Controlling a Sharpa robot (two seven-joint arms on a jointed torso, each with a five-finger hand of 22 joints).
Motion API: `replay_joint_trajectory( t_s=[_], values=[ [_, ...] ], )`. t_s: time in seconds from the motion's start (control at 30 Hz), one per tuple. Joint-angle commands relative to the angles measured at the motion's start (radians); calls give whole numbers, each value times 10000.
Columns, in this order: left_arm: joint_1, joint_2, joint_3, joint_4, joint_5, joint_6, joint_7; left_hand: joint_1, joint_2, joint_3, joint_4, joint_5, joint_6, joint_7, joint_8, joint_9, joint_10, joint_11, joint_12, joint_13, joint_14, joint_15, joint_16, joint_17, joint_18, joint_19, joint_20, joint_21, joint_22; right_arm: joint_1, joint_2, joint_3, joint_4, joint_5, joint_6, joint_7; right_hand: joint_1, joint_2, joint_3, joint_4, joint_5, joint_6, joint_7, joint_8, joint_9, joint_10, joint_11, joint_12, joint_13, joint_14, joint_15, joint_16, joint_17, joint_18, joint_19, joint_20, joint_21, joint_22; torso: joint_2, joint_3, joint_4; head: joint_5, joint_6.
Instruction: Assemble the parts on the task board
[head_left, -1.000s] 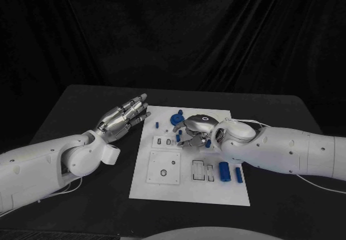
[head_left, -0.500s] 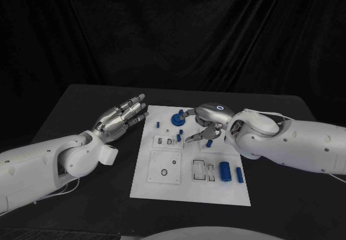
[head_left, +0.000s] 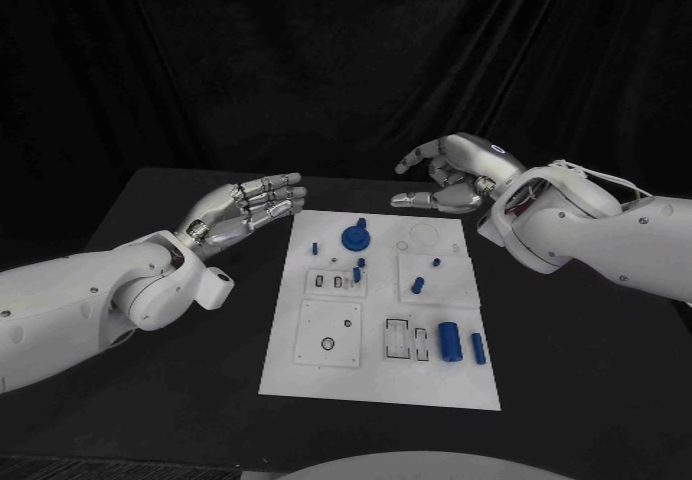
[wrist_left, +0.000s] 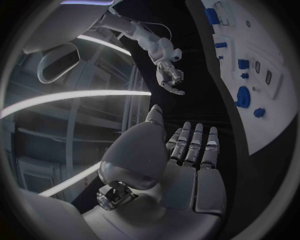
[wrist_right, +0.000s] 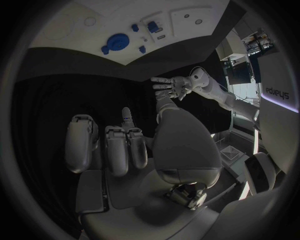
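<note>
1. Task board: white rectangular plate lying flat at the centre of the black table, long side running from 6 to 12 o'clock in the head view.
2. Round blue part: disc-shaped, at the board's 12 o'clock end, with a small blue piece at its 12 o'clock.
3. Small blue peg: upright near the board's middle, toward 3 o'clock.
4. Blue cylinder: lying toward 5 o'clock on the board; a slimmer blue bar just beside it at 3 o'clock.
5. Left hand: off the board's 10 o'clock corner, fingers extended and apart, holding nothing, clear of the board.
6. Right hand: raised beyond the board's 1 o'clock corner, fingers loosely curled with thumb apart from them, nothing between them.
</note>
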Motion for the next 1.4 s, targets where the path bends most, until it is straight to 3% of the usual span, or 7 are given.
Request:
replay_joint_trajectory(
  t_s=[0.03,0.3,0.4,0.6,0.77,1.03,1.4],
  values=[
    [298,151,13,-47,-3263,-1187,-62,-1451,-257,-926,17,-1194,-208,-17,-131,-25,1196,676,497,750,1161,229,871,154,-160,2122,15,1040,399,76,-79,-7,-79,1344,-233,201,27,107,69,-11,43,138,5,83,23,1048,109,36,2628,1029,102,-6,2544,-38,212,41,45,1890,-7,19,-25,-38,-43],
    [718,484,14,-108,-5357,-977,-2058,-1486,-8,-1241,-16,-1114,594,351,-14,96,3122,466,2472,3085,3204,-86,3242,1135,-34,4027,-182,1894,744,117,-118,-8,-272,1414,327,213,133,250,146,-30,94,273,22,164,46,1048,145,36,2628,1021,131,-42,2507,-25,185,67,-15,1886,-42,152,-116,7,-131],
    [802,602,14,-94,-5584,-490,-3062,-1619,205,-1334,85,-1169,1971,468,339,238,2591,45,7342,6922,2755,-678,8239,4305,21,4914,-957,3971,2159,91,-156,-9,-341,1378,412,194,157,269,158,-34,107,289,22,173,48,1048,146,36,2628,1018,133,-54,2494,-24,183,71,-19,1887,-65,210,-179,70,-192],
    [913,791,16,-22,-5763,427,-5122,-1460,23,-1062,-82,-1126,3954,745,2128,933,10273,-398,13930,13475,10614,-909,12164,13887,-651,6584,-1290,8856,6843,5,-232,-10,-436,1348,541,110,257,368,204,-55,212,333,25,197,49,1048,155,36,2628,1016,142,-58,2489,-21,179,82,-27,1894,-66,331,-300,213,-290],
    [1022,1002,17,32,-5806,1008,-6692,-2196,-189,-863,-68,-1087,4860,232,4029,2244,10548,-724,14033,13645,11614,-1316,12111,14866,-1371,10432,-1542,12953,12898,-132,-211,-10,-558,1340,596,33,431,515,230,-86,602,405,32,229,42,1048,179,36,2628,1012,160,-73,2470,-13,165,103,-63,1904,-50,508,-467,323,-344],
    [1168,1450,19,44,-5820,1826,-8510,-2755,11,-584,-121,-573,5221,-329,5895,4593,10548,-1241,14033,13645,11614,-1796,12111,14866,-1392,10794,-1748,13173,13422,-358,-145,-10,-738,1337,666,-91,479,666,224,-92,910,453,42,241,31,1048,203,36,2628,1005,180,-98,2440,-3,149,120,-109,1902,-34,657,-546,303,-416],
    [1198,2342,19,-431,-5823,2560,-10176,-2949,162,-416,-76,-475,5481,-503,6061,5250,10548,-1414,14033,13645,11614,-1962,12111,14866,-1393,10823,-1901,13158,13460,-492,-118,-10,-805,1336,704,-191,533,795,193,-115,1291,485,54,237,9,1048,230,36,2628,999,203,-119,2413,11,129,141,-173,1891,-73,875,-758,518,-522]
  ],
)
